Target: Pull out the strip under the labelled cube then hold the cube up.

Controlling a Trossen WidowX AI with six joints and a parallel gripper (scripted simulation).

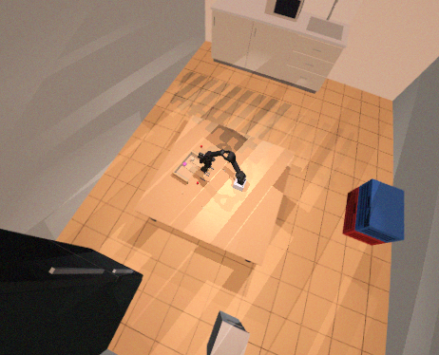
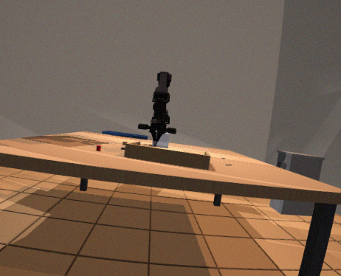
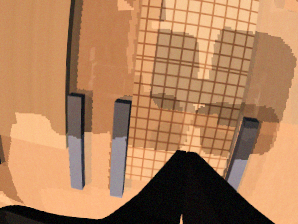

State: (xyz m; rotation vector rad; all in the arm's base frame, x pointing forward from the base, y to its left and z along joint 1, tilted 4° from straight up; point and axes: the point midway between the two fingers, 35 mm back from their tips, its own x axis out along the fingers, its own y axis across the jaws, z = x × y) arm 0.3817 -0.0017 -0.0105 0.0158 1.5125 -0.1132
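The strip with a brown grid (image 3: 192, 65) runs up the wrist view; its near end is partly behind the fingers. My gripper (image 3: 184, 160) (image 2: 155, 144) is shut with nothing between the fingers. Its tips point down over the near part of the gridded strip; I cannot tell whether they touch it. A plain wooden strip (image 3: 32, 55) lies to the left, with a dark edge. The labelled cube is not in the wrist view, and I cannot make it out in the top and exterior views. A magenta cube (image 1: 184, 163) is tiny in the top view.
Blue-grey bars (image 3: 76, 145) (image 3: 120, 150) (image 3: 245, 145) stand beside the strips. A low wooden wall (image 2: 167, 156) borders the far side of the strip area. Small red objects (image 1: 201, 146) (image 1: 198, 182) (image 2: 98, 147) are on the table. The arm's white base (image 1: 238, 186) is opposite the wall.
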